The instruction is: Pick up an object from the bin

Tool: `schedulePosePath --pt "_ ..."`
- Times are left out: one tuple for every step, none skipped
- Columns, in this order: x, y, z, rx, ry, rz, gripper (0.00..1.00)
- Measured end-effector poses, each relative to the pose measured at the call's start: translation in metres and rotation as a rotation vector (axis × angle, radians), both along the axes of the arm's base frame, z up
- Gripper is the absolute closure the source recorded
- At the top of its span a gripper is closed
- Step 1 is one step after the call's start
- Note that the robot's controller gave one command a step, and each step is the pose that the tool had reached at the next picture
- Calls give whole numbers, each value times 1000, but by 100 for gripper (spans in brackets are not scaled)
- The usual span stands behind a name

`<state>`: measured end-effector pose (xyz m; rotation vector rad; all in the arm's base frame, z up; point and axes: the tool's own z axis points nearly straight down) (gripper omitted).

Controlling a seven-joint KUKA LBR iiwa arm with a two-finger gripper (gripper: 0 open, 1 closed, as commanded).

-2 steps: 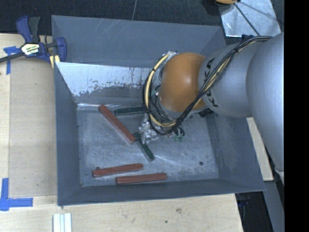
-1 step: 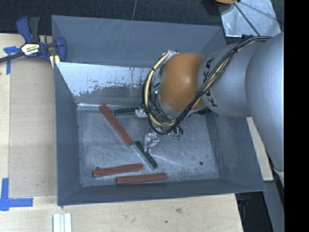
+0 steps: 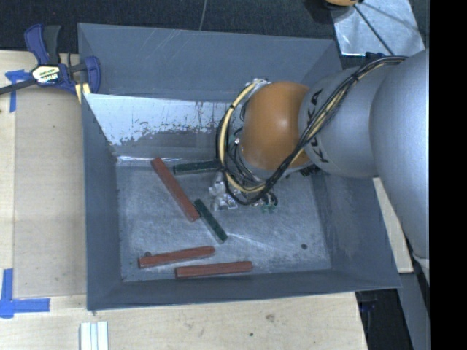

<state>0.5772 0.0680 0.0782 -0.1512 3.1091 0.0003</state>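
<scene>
The robot arm's claw [image 3: 222, 195] hung low near the middle of the grey bin [image 3: 102, 217], tucked beneath the orange wrist cover [image 3: 271, 133]; whether it stood apart or together could not be told. Nearest lay a short dark green stick [image 3: 210, 220], its upper end just beside the claw at 7 o'clock and close to the lower end of a slanting reddish-brown stick [image 3: 175, 189] at 9 o'clock. A second green stick [image 3: 195, 168] lay at 11 o'clock by the back wall, and two more brown sticks [image 3: 177, 257] [image 3: 214, 269] lay close together at 7 o'clock along the front wall. A grasp here risked catching only a stick's tip, so that it swung or slipped free. The thin, flat sticks could also skid across the floor, or two neighbours could be nudged together.
</scene>
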Motion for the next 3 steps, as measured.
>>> schedulePosePath --pt "-3 1 -3 0 12 1 0" --pt "-3 1 -3 0 12 1 0" --pt "-32 91 -1 4 10 -273 100"
